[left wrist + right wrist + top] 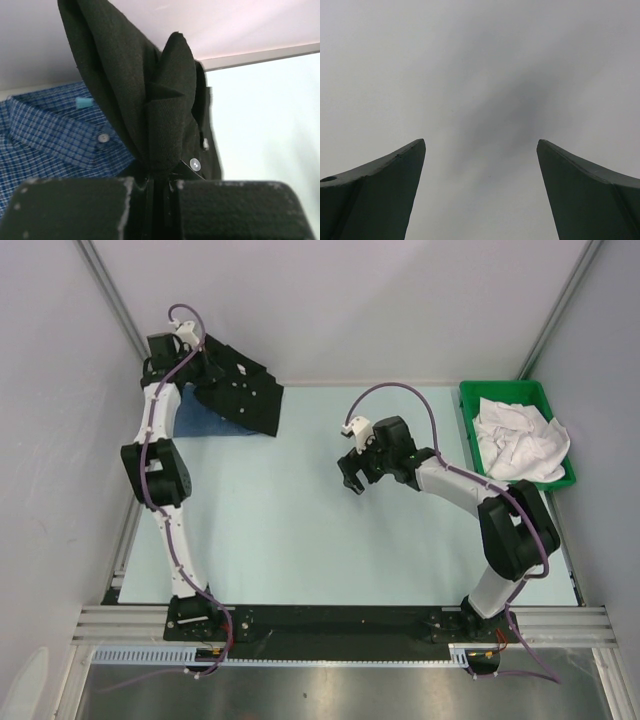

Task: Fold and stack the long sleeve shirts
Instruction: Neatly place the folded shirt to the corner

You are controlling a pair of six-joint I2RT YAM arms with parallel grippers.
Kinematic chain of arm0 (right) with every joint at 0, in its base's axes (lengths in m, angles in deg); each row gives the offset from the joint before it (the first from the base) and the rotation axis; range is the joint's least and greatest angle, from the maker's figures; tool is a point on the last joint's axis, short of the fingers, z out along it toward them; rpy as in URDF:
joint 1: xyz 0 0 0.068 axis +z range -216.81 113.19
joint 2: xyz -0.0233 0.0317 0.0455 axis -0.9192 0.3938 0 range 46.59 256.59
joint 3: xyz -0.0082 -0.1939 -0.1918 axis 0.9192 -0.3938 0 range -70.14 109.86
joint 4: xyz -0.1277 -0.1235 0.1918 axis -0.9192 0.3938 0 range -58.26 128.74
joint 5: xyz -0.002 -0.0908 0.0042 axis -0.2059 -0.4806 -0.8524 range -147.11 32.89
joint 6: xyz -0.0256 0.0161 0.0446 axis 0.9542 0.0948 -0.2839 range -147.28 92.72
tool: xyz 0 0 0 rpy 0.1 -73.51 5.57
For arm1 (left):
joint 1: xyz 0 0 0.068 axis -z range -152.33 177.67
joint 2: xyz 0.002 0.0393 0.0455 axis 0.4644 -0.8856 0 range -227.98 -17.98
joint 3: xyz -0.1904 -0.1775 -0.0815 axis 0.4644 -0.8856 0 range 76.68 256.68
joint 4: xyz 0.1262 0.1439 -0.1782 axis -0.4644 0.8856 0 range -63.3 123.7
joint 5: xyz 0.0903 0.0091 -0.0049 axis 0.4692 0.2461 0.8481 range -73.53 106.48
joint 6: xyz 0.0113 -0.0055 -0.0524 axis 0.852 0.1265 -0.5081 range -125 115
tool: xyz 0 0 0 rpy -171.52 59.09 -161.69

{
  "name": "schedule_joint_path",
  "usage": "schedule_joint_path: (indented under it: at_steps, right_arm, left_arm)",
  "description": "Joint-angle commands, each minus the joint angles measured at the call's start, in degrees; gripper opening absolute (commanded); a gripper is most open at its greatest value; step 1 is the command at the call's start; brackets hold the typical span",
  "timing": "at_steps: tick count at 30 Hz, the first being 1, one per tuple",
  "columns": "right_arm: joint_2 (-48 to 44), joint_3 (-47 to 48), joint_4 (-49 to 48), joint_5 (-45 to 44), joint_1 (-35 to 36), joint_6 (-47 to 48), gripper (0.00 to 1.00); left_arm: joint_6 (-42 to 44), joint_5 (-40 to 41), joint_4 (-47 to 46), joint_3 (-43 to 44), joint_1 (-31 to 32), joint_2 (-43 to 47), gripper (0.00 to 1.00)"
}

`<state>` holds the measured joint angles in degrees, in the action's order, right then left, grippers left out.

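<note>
Black cloth fills your left hand [155, 181], which is clamped tight on a bunched fold of the black shirt [135, 90]. It hangs over the blue checked shirt [50, 135] at the far left corner of the table [300, 530]. Lower it squarely, collar over collar, before letting go. Your right hand [352, 478] hovers mid-table, wide and empty, so use it to smooth the stack.

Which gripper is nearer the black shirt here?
Left. The left gripper is shut on a fold of the black shirt at the far left corner of the table. The right gripper hangs open over mid-table, apart from the shirt, off to its right.
</note>
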<state>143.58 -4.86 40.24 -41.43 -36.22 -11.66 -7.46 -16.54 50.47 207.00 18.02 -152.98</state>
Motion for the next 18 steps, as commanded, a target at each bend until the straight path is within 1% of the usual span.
schedule_joint_path:
  at_steps: [1, 10, 18]
  right_arm:
    - [0.8, 3.0, 0.0, -0.7, 0.3, 1.1, 1.00]
    - [2.6, 4.6, 1.2, -0.7, 0.8, 1.7, 1.00]
    - [3.3, 5.1, 1.7, -1.1, 1.0, 2.0, 1.00]
  left_arm:
    - [2.4, -3.5, -7.9, 2.1, -3.0, -2.5, 0.03]
    - [7.6, -4.3, -11.4, 3.0, -5.7, -7.7, 0.06]
    - [11.5, -4.6, -11.7, 2.8, -7.6, -10.2, 0.06]
